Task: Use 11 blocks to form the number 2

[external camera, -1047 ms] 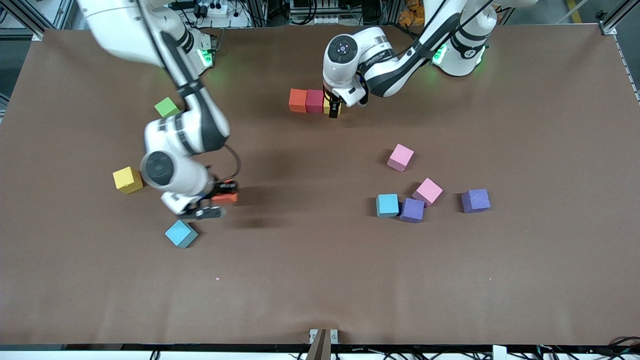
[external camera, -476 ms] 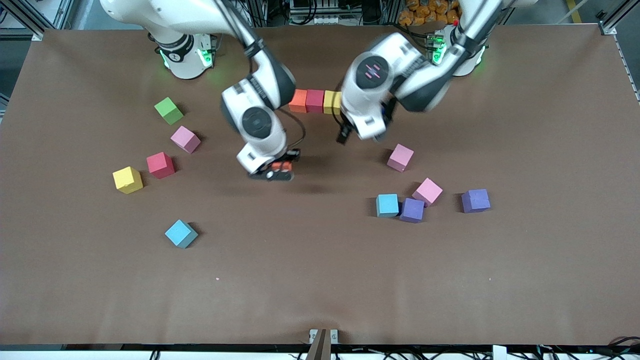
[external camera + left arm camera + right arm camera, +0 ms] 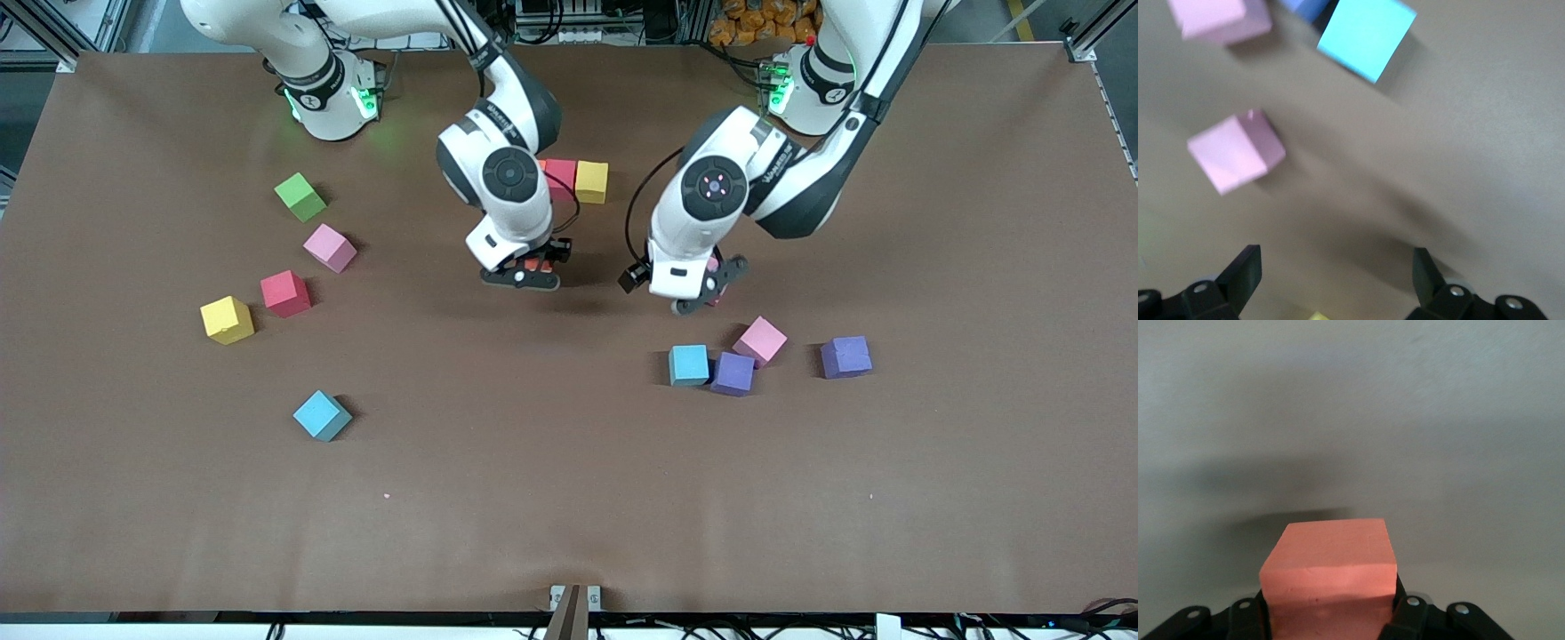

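Note:
My right gripper (image 3: 526,269) is shut on an orange cube (image 3: 532,264), which it holds over bare table just in front of the row; the cube fills the lower middle of the right wrist view (image 3: 1328,567). The row holds a red cube (image 3: 560,173) and a yellow cube (image 3: 591,182); its orange cube is almost hidden by the right arm. My left gripper (image 3: 707,286) is open and empty over a pink cube (image 3: 1236,152) that the hand mostly hides in the front view. Its fingers (image 3: 1238,277) stand wide apart.
Toward the right arm's end lie a green cube (image 3: 300,196), pink (image 3: 330,247), red (image 3: 285,293), yellow (image 3: 227,320) and blue (image 3: 322,415) cubes. Toward the left arm's end lie blue (image 3: 689,364), purple (image 3: 733,373), pink (image 3: 760,340) and purple (image 3: 845,356) cubes.
My right gripper carried the orange cube from the right arm's end toward the row. My left gripper let go of the yellow cube at the row and moved over the pink cube.

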Controlling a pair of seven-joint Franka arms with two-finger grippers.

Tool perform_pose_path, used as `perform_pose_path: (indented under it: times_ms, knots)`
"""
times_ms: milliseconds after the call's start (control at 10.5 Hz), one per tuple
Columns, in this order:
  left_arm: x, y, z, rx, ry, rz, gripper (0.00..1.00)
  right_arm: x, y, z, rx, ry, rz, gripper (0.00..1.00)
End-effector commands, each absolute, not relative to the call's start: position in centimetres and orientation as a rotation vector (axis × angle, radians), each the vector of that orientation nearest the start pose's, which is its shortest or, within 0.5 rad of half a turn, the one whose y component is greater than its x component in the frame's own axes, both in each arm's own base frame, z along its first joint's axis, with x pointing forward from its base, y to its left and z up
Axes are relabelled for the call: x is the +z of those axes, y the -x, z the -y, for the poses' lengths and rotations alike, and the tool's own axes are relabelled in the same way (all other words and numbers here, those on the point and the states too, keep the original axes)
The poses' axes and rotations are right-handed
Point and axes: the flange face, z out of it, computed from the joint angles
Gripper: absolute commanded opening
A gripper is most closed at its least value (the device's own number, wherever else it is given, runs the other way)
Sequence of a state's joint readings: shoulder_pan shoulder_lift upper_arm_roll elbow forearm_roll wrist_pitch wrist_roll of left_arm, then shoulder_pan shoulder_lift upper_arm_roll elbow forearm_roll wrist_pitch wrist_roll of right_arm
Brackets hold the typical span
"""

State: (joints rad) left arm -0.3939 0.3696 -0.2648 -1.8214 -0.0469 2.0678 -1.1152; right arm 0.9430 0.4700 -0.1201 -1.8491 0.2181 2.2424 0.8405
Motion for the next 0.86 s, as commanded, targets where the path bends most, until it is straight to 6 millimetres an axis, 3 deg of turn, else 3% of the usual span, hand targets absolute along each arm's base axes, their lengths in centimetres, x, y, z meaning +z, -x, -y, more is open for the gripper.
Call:
perform_pose_path:
  times_ms: [0, 95, 285, 476, 571, 761]
  knots:
    - [32.0, -52.3, 37.3, 0.259, 3.102, 0.385, 1.00, 25.9, -39.9, -49.6, 0.227, 3.047, -0.315, 0.30]
    - [30.8, -52.6, 37.3, 0.260, 3.105, 0.312, 1.00, 25.3, -38.6, -50.4, 0.255, 3.041, -0.315, 0.30]
    - [30.0, -55.2, 36.2, 0.200, 3.098, 0.335, 1.00, 23.7, -36.1, -52.5, 0.250, 3.028, -0.356, 0.30]
    - [27.7, -55.9, 36.2, 0.177, 3.065, 0.262, 1.00, 21.6, -33.5, -54.1, 0.248, 3.050, -0.341, 0.30]
    - [26.9, -56.1, 35.9, 0.121, 3.021, 0.152, 1.00, 20.8, -32.5, -54.6, 0.252, 3.064, -0.328, 0.30]
    - [25.9, -57.1, 36.2, 0.110, 3.018, 0.112, 1.00, 19.8, -30.9, -54.9, 0.266, 3.087, -0.301, 0.30]
